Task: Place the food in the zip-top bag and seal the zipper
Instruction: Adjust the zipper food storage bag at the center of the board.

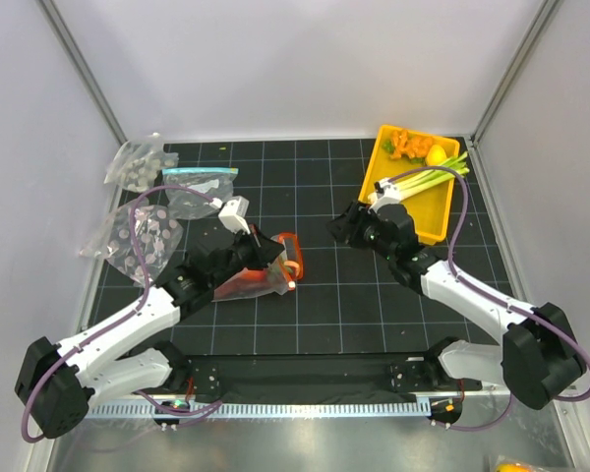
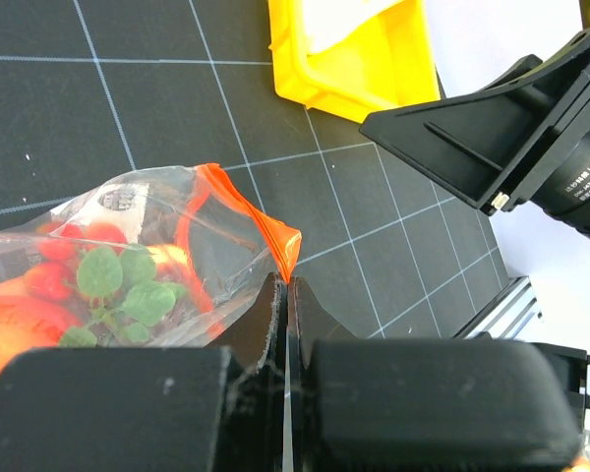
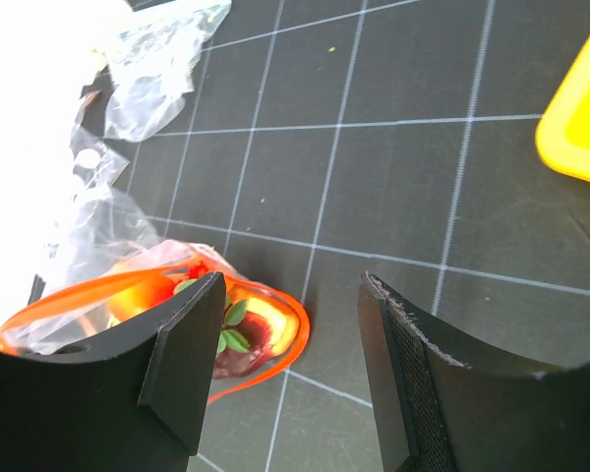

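Food (image 2: 118,280) sits inside the zip-top bag (image 1: 261,280), just toward 9 o'clock from the middle of the mat (image 1: 324,315). The left gripper (image 2: 287,295) is squeezed tight on the zipper (image 2: 265,221) corner, I think to hold the bag steady. The right gripper (image 3: 290,295), at 3 o'clock from the bag, is wide apart and holds nothing, facing the open mouth. The yellow tray (image 1: 435,211) sits at 1 o'clock.

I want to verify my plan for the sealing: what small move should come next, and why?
Probably ease the right tool forward onto the zipper loop and close on it. The left tool is shut on one end of the strip, the bag mouth gapes with food inside, and the right tool is open, empty, facing that mouth.
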Robot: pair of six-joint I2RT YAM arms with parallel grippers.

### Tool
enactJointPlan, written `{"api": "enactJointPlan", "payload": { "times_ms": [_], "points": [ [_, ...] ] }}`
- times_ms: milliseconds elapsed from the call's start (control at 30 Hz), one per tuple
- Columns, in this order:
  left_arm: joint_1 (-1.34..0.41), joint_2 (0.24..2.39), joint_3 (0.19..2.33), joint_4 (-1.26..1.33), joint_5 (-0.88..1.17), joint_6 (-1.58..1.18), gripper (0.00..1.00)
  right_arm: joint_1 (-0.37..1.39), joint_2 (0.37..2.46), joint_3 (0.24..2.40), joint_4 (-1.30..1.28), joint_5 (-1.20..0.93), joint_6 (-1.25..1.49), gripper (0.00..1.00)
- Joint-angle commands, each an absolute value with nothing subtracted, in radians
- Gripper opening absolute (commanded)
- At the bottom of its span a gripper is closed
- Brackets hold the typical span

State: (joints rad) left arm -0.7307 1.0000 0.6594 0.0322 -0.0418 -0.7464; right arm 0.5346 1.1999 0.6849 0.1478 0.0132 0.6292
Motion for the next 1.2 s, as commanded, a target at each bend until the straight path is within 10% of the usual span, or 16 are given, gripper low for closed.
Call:
{"api": "enactJointPlan", "payload": {
  "times_ms": [0,433,1167],
  "points": [
    [-0.727,0.985,0.664,0.064,-0.054,-0.726,0.01,0.537,1.192,0.718,0.192,-0.032,0.603,0.63],
    [-0.727,0.985,0.664,0.064,-0.044,-0.730,0.01,0.619,1.402,0.785,0.339,-0.276,0.482,0.62],
    [-0.727,0.953,0.653,0.064,-0.032,-0.735,0.01,0.761,1.594,0.861,0.348,0.057,0.132,0.65]
  ]
}}
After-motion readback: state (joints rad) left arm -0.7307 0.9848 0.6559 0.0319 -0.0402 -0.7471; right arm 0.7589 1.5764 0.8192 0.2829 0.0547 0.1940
